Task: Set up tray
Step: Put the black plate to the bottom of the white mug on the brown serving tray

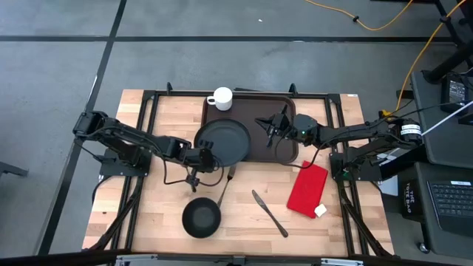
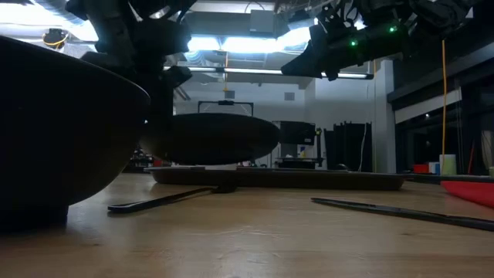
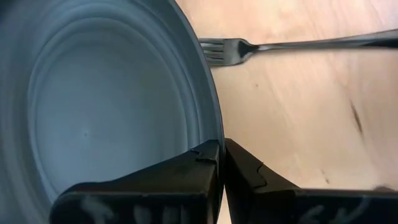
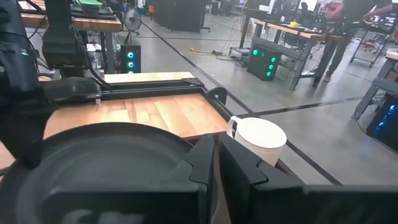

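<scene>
The dark brown tray (image 1: 255, 151) lies at the table's far middle, with a white mug (image 1: 220, 98) standing in its far left corner. A round black plate (image 1: 223, 140) hangs over the tray's left near part, and my left gripper (image 1: 208, 157) is shut on it. My right gripper (image 1: 271, 127) hovers shut over the tray's right half with nothing in it; its wrist view looks across the plate (image 4: 93, 162) toward the mug (image 4: 261, 140). My left gripper pinches the plate's rim (image 3: 216, 134) on its near left side, one finger over the upper face and one outside it. The fingers come slanting down from the table's left. The plate (image 2: 208, 139) is lifted clear and roughly level just above the tray (image 2: 324, 179).
A black bowl (image 1: 201, 219) stands near the front edge. A fork (image 1: 225, 185), a knife (image 1: 270, 213) and a red napkin (image 1: 307, 189) lie on the wood in front of the tray. Bare wood shows at the near left.
</scene>
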Action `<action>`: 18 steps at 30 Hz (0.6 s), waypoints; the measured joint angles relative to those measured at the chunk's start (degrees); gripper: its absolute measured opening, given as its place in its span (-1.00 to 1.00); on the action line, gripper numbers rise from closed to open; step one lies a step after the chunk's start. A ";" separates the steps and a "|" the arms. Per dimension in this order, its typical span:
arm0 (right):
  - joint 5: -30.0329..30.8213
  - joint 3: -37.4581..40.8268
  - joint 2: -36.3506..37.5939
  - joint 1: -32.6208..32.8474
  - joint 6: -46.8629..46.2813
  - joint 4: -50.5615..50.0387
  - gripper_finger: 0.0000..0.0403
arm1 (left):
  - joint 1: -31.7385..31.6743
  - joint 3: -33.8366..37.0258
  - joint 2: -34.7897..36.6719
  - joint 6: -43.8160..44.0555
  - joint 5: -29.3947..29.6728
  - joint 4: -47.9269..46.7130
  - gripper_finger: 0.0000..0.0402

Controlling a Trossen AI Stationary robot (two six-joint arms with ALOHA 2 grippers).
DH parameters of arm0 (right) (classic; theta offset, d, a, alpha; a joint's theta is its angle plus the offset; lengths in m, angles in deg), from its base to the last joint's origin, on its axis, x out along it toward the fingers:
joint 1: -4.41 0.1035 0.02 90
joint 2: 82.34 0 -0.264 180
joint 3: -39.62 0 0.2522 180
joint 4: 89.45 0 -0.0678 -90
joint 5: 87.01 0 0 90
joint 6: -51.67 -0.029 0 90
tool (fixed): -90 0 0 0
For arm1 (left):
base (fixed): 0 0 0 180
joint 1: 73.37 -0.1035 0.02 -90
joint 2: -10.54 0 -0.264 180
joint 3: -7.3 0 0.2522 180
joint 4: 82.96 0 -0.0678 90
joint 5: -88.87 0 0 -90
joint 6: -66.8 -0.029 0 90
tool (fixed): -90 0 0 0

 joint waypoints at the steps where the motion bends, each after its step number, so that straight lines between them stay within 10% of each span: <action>1: 0.00 0.00 0.00 0.00 0.11 0.00 -0.85 | -0.34 0.00 0.00 -0.26 0.05 0.27 -0.99; 18: 0.00 0.02 0.00 0.00 0.15 0.00 -0.85 | -3.42 -0.09 -4.31 -4.70 -3.37 3.05 -0.99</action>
